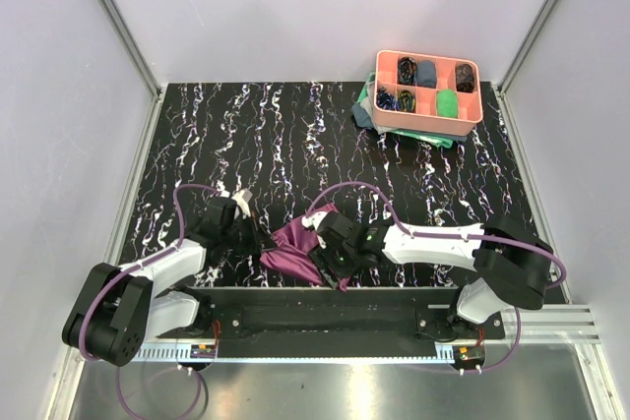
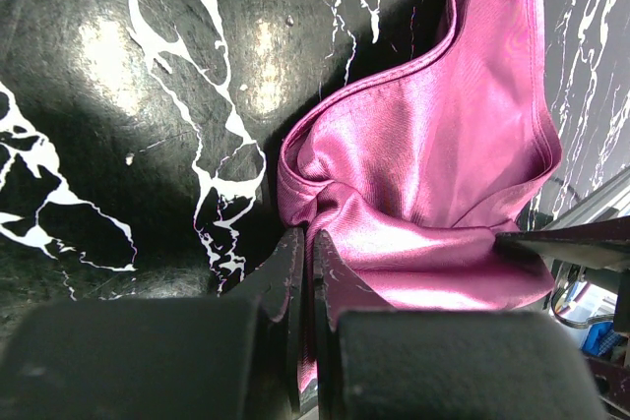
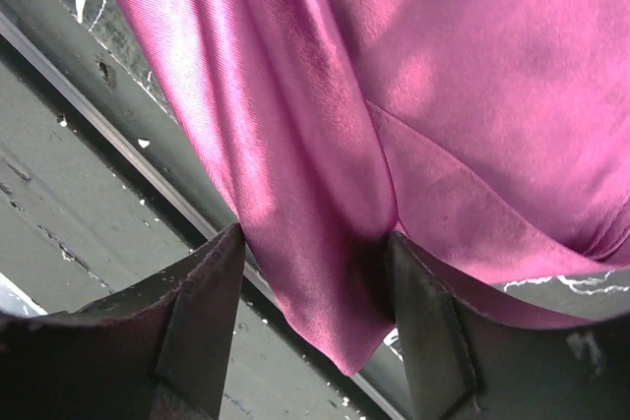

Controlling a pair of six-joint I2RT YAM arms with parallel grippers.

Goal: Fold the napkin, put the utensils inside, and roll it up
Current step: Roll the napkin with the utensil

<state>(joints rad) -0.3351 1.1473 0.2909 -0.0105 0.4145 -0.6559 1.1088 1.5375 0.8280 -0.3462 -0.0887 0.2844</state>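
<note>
**Desk:** What's in the tray?

**Me:** The tray [image 1: 425, 123] sits in the far right corner, on top of a teal cloth [image 1: 366, 110]. It's split into compartments holding small cloth rolls [image 1: 426, 73]. The back row has dark ones, and there's a green roll [image 1: 448, 103] in the front row. I can't make out more than that from above.

**Desk:** And the napkin?

**Me:** The napkin [image 1: 293, 248] is bunched at the near edge of the table [image 1: 256, 135], strung between my two grippers. My left gripper [image 2: 307, 253] is clamped tight on a gathered corner, with the jaws together and cloth pinched between them. My right gripper [image 3: 313, 243] has its jaws standing apart. A hanging fold of napkin sits in the gap and brushes both fingers. I can't tell whether they press on it.

**Desk:** How much room have you got?

**Me:** It's tight at the near side. The napkin's tip hangs past the table edge, over the rail [image 1: 325, 310]. Both arms are folded in low and close together. Ahead of them, a wide stretch of marbled top lies between the napkin and the tray. Walls [image 1: 59, 95] close off the left, right and back.
</note>
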